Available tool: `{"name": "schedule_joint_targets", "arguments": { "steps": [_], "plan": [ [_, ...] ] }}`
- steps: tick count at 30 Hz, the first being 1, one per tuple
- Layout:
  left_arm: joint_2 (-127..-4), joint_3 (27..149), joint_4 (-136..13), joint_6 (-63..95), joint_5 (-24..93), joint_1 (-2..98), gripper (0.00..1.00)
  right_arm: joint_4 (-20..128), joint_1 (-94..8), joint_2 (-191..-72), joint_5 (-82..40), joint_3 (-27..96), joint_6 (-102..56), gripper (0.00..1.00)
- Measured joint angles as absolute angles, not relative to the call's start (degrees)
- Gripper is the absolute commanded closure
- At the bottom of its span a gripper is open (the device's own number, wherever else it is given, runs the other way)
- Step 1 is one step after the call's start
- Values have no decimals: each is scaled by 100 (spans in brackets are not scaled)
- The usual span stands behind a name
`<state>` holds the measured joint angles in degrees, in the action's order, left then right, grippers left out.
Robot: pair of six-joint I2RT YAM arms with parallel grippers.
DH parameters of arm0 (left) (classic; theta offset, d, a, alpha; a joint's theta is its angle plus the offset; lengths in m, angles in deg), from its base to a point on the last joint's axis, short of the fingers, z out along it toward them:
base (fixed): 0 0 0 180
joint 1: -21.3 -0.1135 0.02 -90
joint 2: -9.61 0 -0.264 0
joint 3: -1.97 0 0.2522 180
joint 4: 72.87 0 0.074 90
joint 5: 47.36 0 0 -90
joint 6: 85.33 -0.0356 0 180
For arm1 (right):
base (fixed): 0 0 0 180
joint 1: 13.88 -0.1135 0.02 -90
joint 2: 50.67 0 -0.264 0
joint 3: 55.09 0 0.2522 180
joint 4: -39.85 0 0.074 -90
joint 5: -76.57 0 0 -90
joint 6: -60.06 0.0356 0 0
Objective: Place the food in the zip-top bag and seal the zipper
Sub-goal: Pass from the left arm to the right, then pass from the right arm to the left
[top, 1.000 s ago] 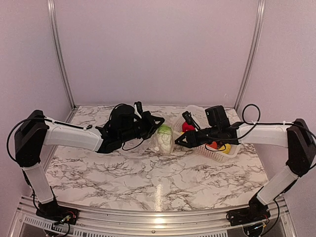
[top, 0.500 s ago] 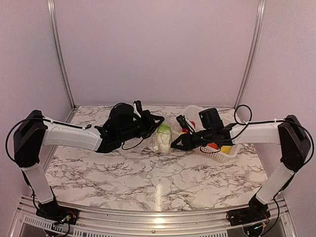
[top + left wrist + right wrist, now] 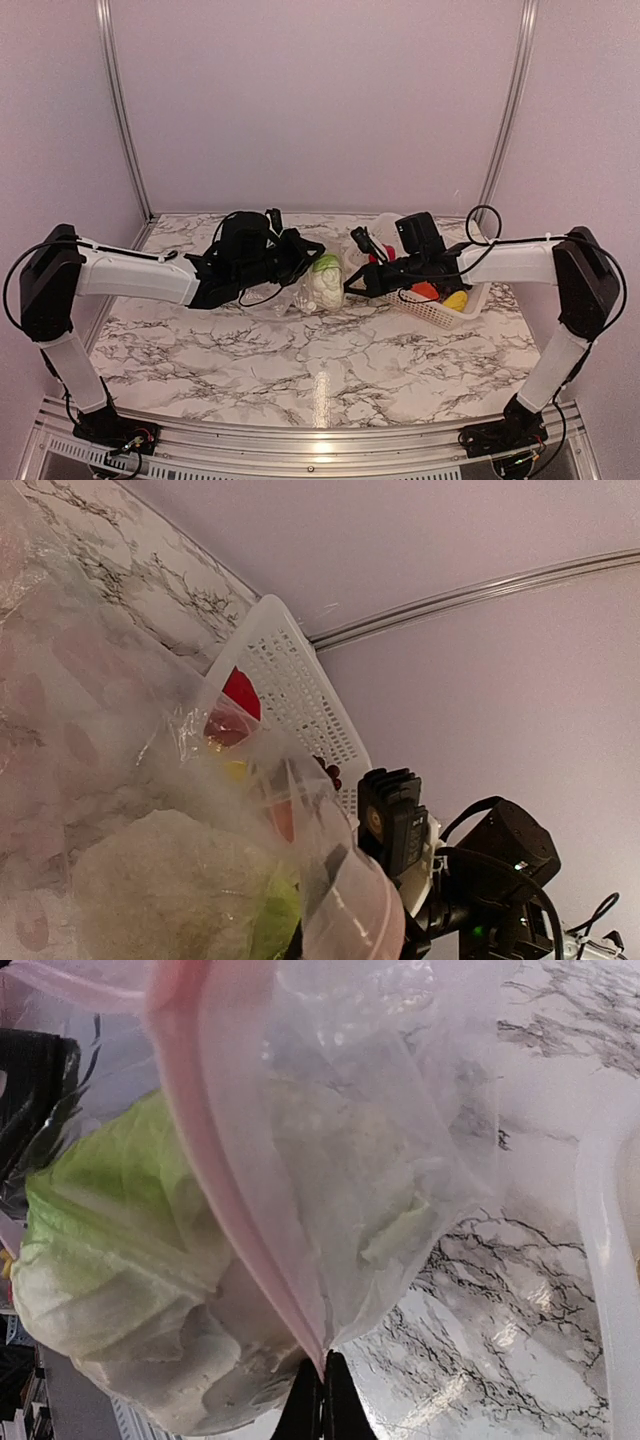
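The clear zip-top bag (image 3: 300,292) hangs between my two grippers with the white cauliflower (image 3: 325,282) and its green leaves inside. My left gripper (image 3: 312,250) is shut on the bag's left mouth edge; in the left wrist view plastic (image 3: 120,740) covers the left gripper (image 3: 322,888). In the right wrist view my right gripper (image 3: 322,1400) is shut on the pinkish zipper strip (image 3: 230,1190), with the cauliflower (image 3: 130,1290) just behind it. Red pepper (image 3: 385,256), orange (image 3: 426,291) and yellow (image 3: 456,299) pieces lie in the basket. Grapes (image 3: 328,772) show there too.
The white perforated basket (image 3: 430,312) stands on the marble table (image 3: 320,370) right of the bag, under the right arm; its rim (image 3: 608,1260) is close to the right gripper. Walls and metal rails close in the back and sides.
My right gripper has moved left from over the basket to the bag and closed on its edge. The left gripper stayed shut on the bag, shifting slightly.
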<state>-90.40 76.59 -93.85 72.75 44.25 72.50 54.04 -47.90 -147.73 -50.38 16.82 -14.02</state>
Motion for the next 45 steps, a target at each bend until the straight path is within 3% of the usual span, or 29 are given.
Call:
{"name": "schedule_joint_targets", "arguments": {
  "steps": [2, 6, 9, 11, 15, 20, 26, 31, 37, 43, 45],
  "plan": [
    [-9036, 7889, -8701, 7082, 4473, 7250, 88, 5572, -4790, -14699, -5003, 1748, -1428, 100],
    [-9042, 8791, -6948, 6295, 4700, 7252, 85, 5972, -4790, -14216, -4981, 1752, -1457, 100],
    [-9066, 9541, -5838, 5655, 5004, 7287, 95, 6160, -4790, -13794, -5030, 1787, -1454, 100],
    [-9073, 9906, -5307, 5272, 5201, 7333, 96, 6272, -4790, -13623, -5067, 1905, -1454, 100],
    [-9208, 10444, -4308, 4759, 5706, 7466, 71, 6315, -4768, -13593, -5165, 2078, -1395, 100],
    [-9764, 11635, -2885, 4153, 6587, 7783, 67, 6479, -4729, -13601, -5305, 2113, -1325, 100],
    [-9790, 11724, -2164, 3968, 6740, 7892, 66, 6495, -4725, -13625, -5392, 2198, -1240, 100],
    [-9779, 11657, -1998, 4020, 6678, 7894, 55, 6484, -4696, -13625, -5414, 2198, -1190, 100],
    [-9641, 11010, -2146, 4339, 6434, 7894, 55, 6429, -4642, -13625, -5454, 2196, -1105, 100],
    [-9099, 9742, -2900, 4886, 6250, 7896, 75, 6357, -4609, -13625, -5460, 2178, -1046, 100],
    [-8924, 9458, -3241, 5004, 6152, 7894, 77, 6348, -4602, -13625, -5462, 2178, -1046, 100]
  ]
}}
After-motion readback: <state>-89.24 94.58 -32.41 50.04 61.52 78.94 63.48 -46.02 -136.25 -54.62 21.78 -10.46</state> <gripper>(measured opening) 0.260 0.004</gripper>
